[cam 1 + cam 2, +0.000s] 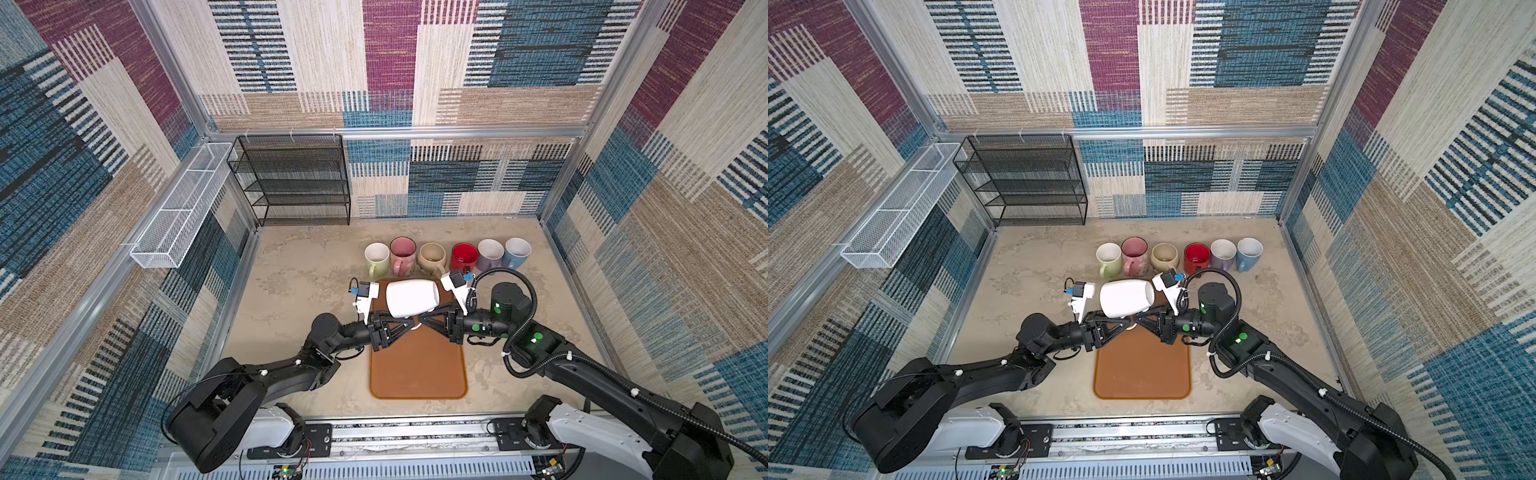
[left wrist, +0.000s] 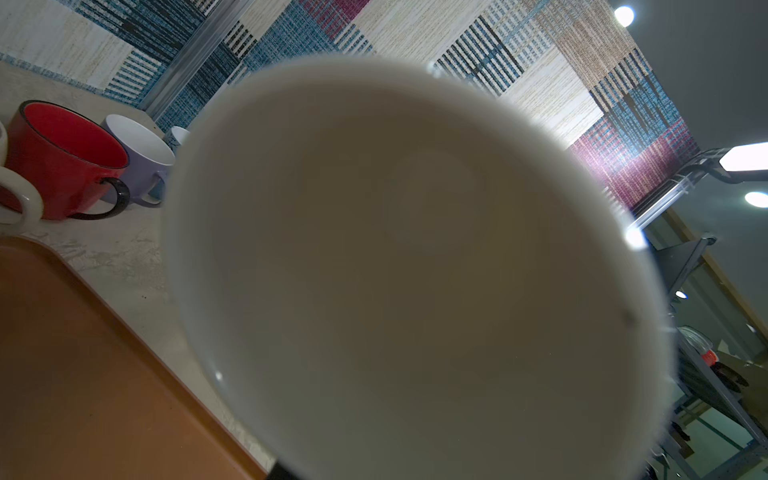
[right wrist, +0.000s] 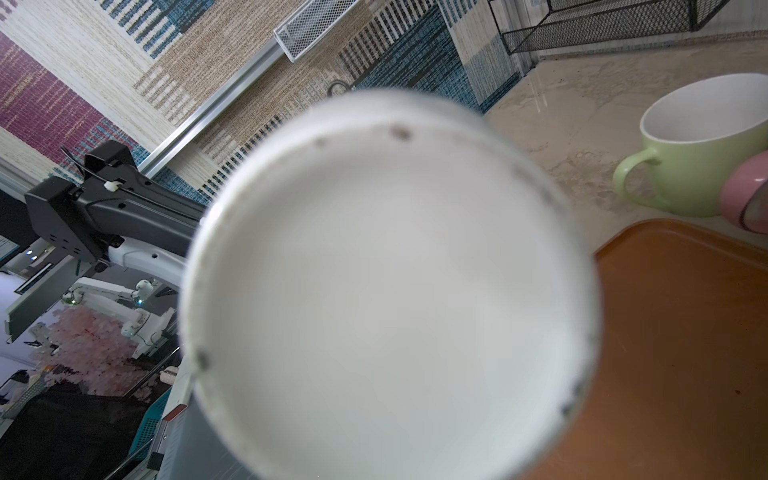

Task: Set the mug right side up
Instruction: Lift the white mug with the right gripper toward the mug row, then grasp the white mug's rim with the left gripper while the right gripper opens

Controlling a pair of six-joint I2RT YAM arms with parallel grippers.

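My left arm (image 1: 291,372) and right arm (image 1: 602,374) reach inward, forearms level, tips meeting at the near side of the white mug (image 1: 411,297). My right claw (image 1: 424,323) is clenched on it. Whether my left claw (image 1: 405,326) grips, I cannot tell. The mug hangs sideways over the far end of the brown tray (image 1: 415,374), long axis left-right, mouth left, foot right. Six upright mugs (image 1: 446,257) line the beige table (image 1: 299,291) beyond, patterned walls (image 1: 457,62) around.
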